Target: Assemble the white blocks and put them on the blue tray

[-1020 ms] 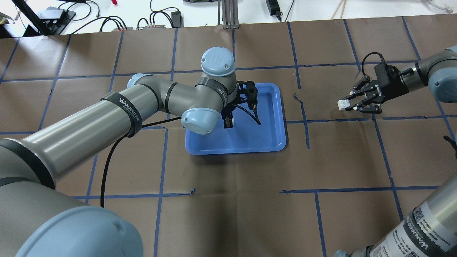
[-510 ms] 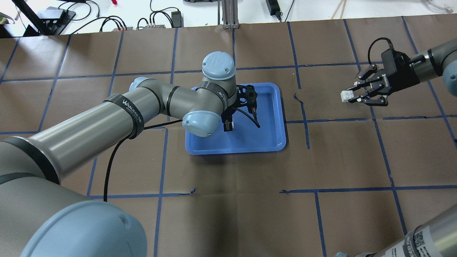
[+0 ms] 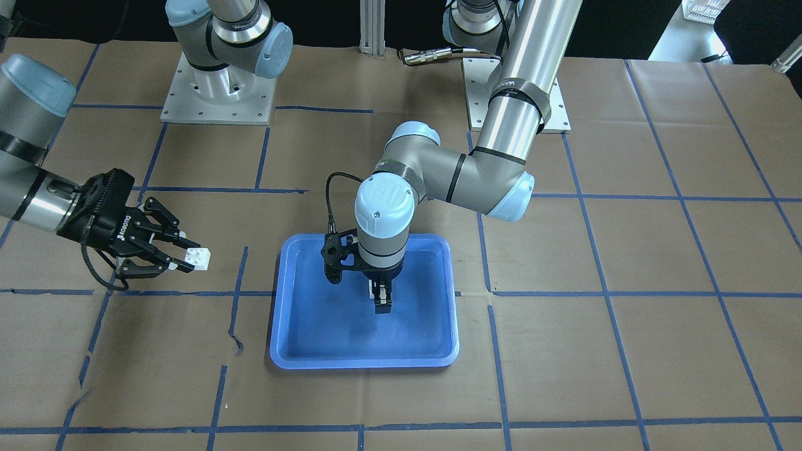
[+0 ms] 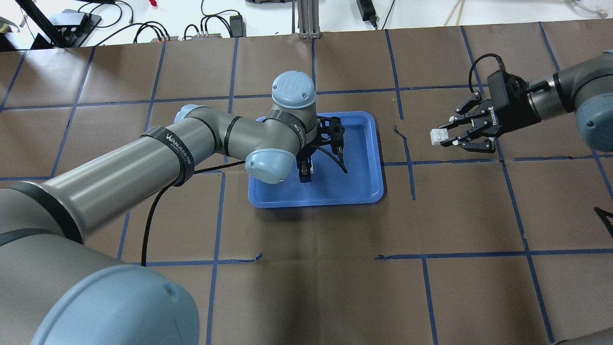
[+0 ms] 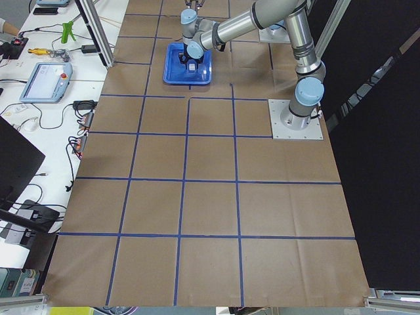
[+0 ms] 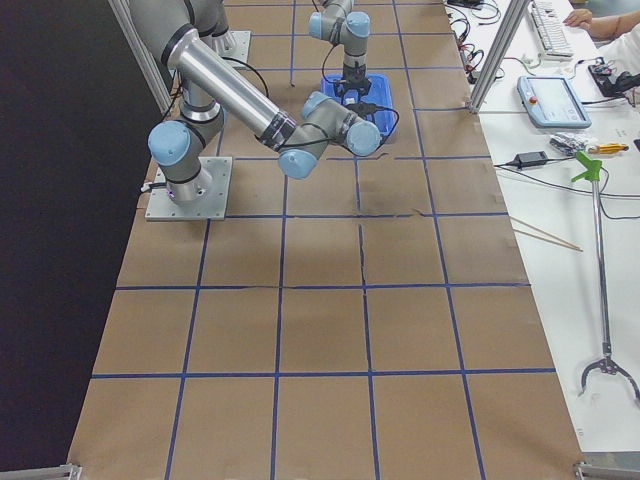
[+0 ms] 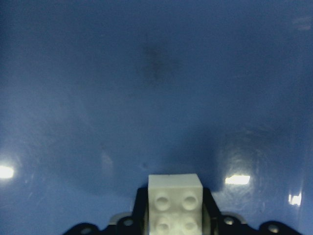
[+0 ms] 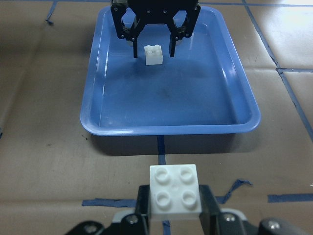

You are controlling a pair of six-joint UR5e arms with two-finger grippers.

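The blue tray (image 4: 316,201) lies mid-table and also shows in the front view (image 3: 363,363). My left gripper (image 4: 305,173) points down inside it, opening around a white block (image 7: 175,196) on the tray floor. The right wrist view shows that block (image 8: 155,55) between the left fingers. My right gripper (image 4: 443,137) hovers over the paper to the right of the tray. It is shut on the second white block (image 4: 436,136), studs facing up in its wrist view (image 8: 175,191), and it points toward the tray (image 8: 166,129).
Brown paper with a blue tape grid (image 4: 407,163) covers the table. The left arm's wrist (image 4: 268,165) hangs over the tray's left edge. Cables and power bricks (image 4: 210,26) and a metal post (image 4: 306,19) sit past the far edge.
My right gripper, still holding its block, first drew back and away, then swung left toward the tray. The left gripper stayed in the tray, almost still.
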